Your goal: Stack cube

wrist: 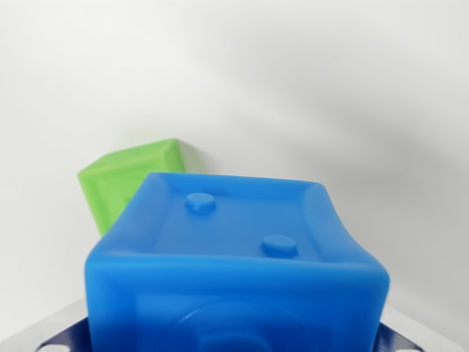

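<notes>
No readable text, labels or numbers anywhere.

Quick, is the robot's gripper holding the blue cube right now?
Gripper: cannot be told. The blue cube fills the wrist view close up, hiding the fingers. The green cube sits behind it.

Gripper barely in view, crowded out by a blue cube

Only the gripper (234, 345) shows, as slivers along the bottom edge of the wrist view: a dark blue ribbed pad with a pale grey metal part at about 8 o'clock, and a matching dark pad with grey metal at about 4 o'clock. The blue cube (234, 264) sits between these two parts and fills the span from one to the other, covering most of each. Where pads and cube sides meet is hidden or off the frame, so whether the jaws press on the cube cannot be told. No arm link or wrist shows.
</notes>
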